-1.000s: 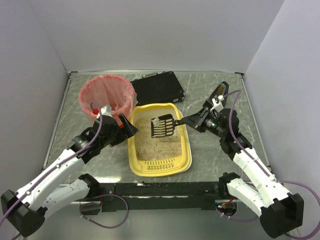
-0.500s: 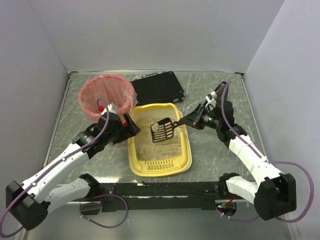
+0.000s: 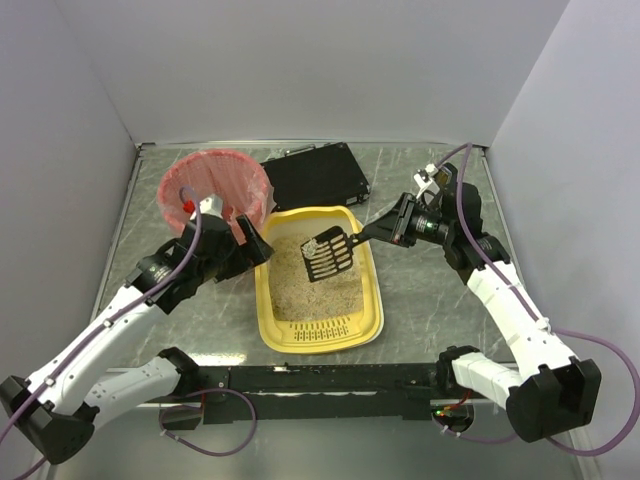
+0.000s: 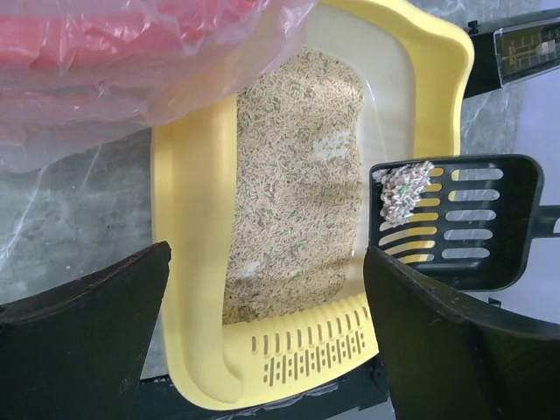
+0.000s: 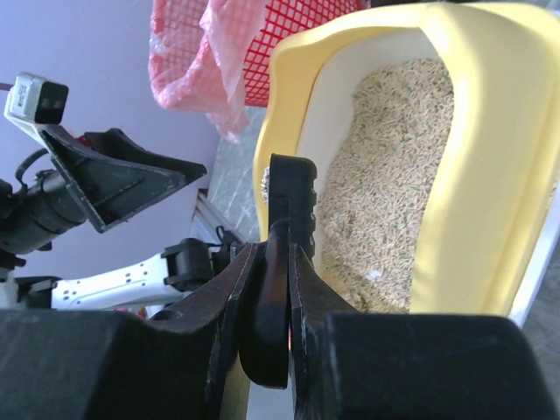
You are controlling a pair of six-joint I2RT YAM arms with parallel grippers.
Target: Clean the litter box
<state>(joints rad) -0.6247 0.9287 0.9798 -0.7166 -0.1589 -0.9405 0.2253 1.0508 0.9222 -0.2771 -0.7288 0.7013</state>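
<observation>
Black fingers of the right gripper (image 3: 398, 228) are pinched tight on the handle of a black scoop (image 3: 330, 253). A pale clump (image 4: 402, 191) is carried on the scoop, above the yellow litter box (image 3: 372, 295) in the middle of the table (image 3: 430, 300). The left gripper (image 3: 250, 243) is held wide apart at the box's left side, beside the red bin (image 3: 240, 165).

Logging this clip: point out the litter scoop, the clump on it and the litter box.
litter scoop (image 4: 518, 223), left wrist view, blade beside the slots.
clump (image 4: 402, 191), left wrist view, its middle.
litter box (image 3: 264, 300), top external view, left rim.
</observation>
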